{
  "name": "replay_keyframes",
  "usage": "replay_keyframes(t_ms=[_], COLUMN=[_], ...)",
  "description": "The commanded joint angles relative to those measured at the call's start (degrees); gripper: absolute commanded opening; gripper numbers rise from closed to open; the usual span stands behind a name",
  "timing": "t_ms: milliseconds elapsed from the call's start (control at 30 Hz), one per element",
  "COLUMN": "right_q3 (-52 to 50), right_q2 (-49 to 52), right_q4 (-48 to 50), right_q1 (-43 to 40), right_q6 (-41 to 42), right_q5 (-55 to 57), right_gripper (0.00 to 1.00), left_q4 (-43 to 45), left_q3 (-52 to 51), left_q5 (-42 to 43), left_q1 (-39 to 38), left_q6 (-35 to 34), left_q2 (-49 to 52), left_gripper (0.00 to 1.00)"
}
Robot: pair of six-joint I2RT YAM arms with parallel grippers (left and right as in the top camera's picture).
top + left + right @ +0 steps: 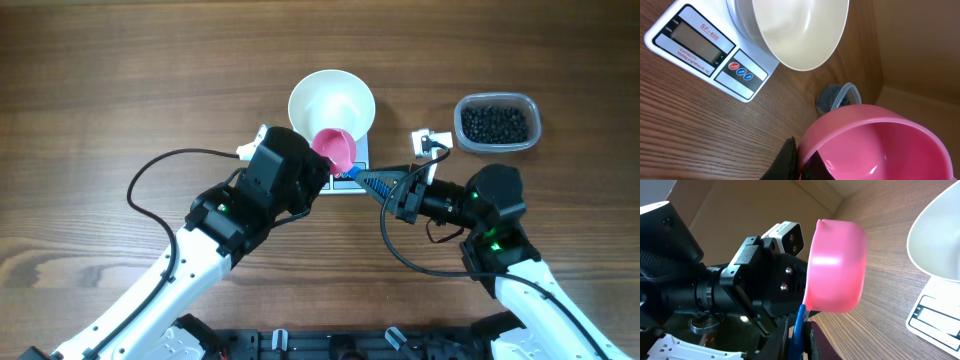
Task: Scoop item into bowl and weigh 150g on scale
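Scoop (335,148): empty; right pincer (799,341) narrow on its blue handle, left pincer (316,170) closed beside the cup. Beans (493,122): in tub (537,122), far-right of counter (100,80). Bowl (330,95): empty, on scale (700,42). Step: pre-scoop, probably. Next: reach tub.

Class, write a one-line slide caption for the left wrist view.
Empty pink scoop hovers near the white bowl on the scale.

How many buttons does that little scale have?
3, in a row beside the scale's display: a red button nearest it, then two blue buttons. None looks hidden.
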Motion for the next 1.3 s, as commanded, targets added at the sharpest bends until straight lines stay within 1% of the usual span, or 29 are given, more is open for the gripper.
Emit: replay_keyframes(t_ms=[0,133,233,433,667,800,1067,1267], right_q3=[1.0,1.0,1.0,1.0,1.0,1.0,1.0,1.0], right_q2=[-0.4,-0.4,-0.4,-0.4,-0.4,-0.4,-0.4,-0.4], right_q4=[0.8,0.9,0.9,0.9,0.9,0.9,0.9,0.9], right_q1=[1.3,1.3,1.3,1.3,1.3,1.3,1.3,1.3], right_q6=[0.5,1.5,1.5,1.7,3.5,5.9,7.5,7.6], right_q5=[-8.7,-8.5,-8.5,-8.6,-8.8,-8.8,-9.9,-9.9], right_gripper=[0.13,0.09,0.05,0.05,0.05,0.04,0.05,0.05], left_q4=[0.4,0.4,0.4,0.4,0.4,0.4,0.4,0.4], left_q3=[0.4,0.4,0.4,0.4,0.4,0.4,0.4,0.4], left_q5=[-1.2,-1.2,-1.3,-1.3,-1.3,-1.3,-1.9,-2.6], left_q1=[0.0,0.0,0.0,0.0,0.0,0.0,0.0,0.0], left_q6=[0.1,0.1,0.1,0.1,0.1,0.1,0.0,-0.2], left_q2=[0.2,0.2,0.2,0.2,0.2,0.2,0.2,0.2], left_gripper=[0.04,0.04,0.04,0.04,0.04,0.04,0.04,0.04])
